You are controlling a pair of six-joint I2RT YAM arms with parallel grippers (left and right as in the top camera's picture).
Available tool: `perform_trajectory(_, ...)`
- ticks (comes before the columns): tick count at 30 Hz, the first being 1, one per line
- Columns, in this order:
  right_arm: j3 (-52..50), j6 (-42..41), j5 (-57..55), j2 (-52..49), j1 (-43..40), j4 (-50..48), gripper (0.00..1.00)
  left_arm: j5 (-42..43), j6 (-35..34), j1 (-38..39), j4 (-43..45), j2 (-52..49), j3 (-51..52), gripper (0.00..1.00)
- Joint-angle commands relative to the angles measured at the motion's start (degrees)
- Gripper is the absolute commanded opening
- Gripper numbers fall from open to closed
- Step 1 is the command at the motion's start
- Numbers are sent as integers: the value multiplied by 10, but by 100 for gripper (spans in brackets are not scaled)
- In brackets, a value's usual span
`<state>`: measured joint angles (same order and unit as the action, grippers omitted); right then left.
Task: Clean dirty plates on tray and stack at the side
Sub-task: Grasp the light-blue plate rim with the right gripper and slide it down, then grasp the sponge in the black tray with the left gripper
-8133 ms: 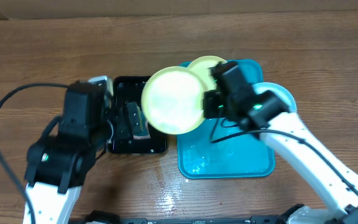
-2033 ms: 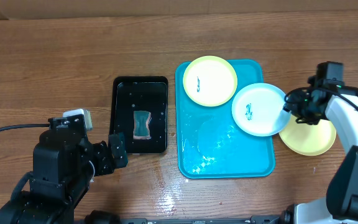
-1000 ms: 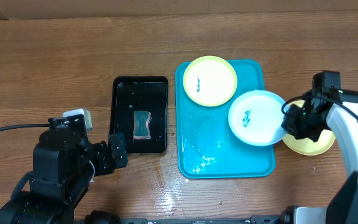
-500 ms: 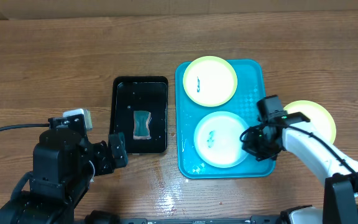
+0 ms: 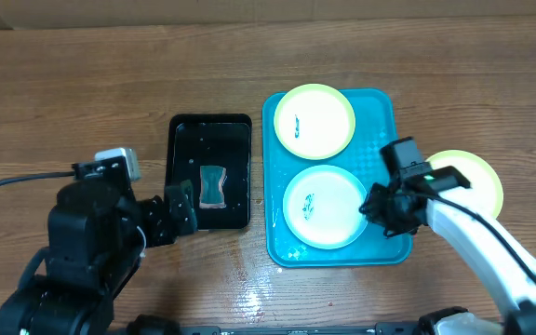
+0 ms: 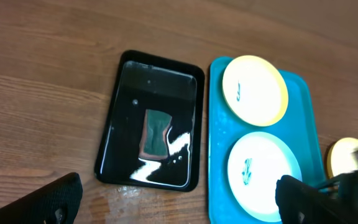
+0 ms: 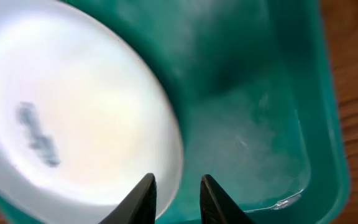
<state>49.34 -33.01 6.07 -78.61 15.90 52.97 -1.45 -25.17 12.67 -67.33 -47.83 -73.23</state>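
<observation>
The turquoise tray [image 5: 394, 149] holds two dirty plates. A yellow-green-rimmed plate [image 5: 314, 121] with a teal smear lies at its far end. A light-blue-rimmed plate [image 5: 322, 207] with a teal smear lies at its near end. A second yellow-green-rimmed plate [image 5: 473, 177] lies on the table right of the tray, partly hidden by my right arm. My right gripper [image 5: 372, 207] is opening at the blue-rimmed plate's right rim; in the right wrist view [image 7: 178, 196] its jaws straddle that rim [image 7: 180, 155]. My left gripper [image 5: 177, 212] is open and empty beside the black tray.
A black tray [image 5: 182, 140] left of the turquoise tray holds water and a small sponge [image 5: 212, 184]. It also shows in the left wrist view [image 6: 120, 124]. The wood near the trays' front edges looks wet. A cable runs along the left side.
My right gripper has carried the blue-rimmed plate from the tray's right edge to the tray's near middle. The yellow-green plate on the table is still partly hidden. My left arm shifted slightly.
</observation>
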Motion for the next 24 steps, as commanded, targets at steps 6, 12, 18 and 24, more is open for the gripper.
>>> perform_trajectory(6,24,65,-21,134,1,16,36,9,14,0,-22,-70,7,99)
perform_trajectory(12,24,65,-21,140,1,31,38,-5,12,1,-35,-202,39,83)
perform_trajectory(18,24,65,-21,140,1,44,38,11,49,1,17,-363,46,70)
perform_trajectory(24,24,65,-21,140,1,53,38,43,98,1,94,-501,46,64)
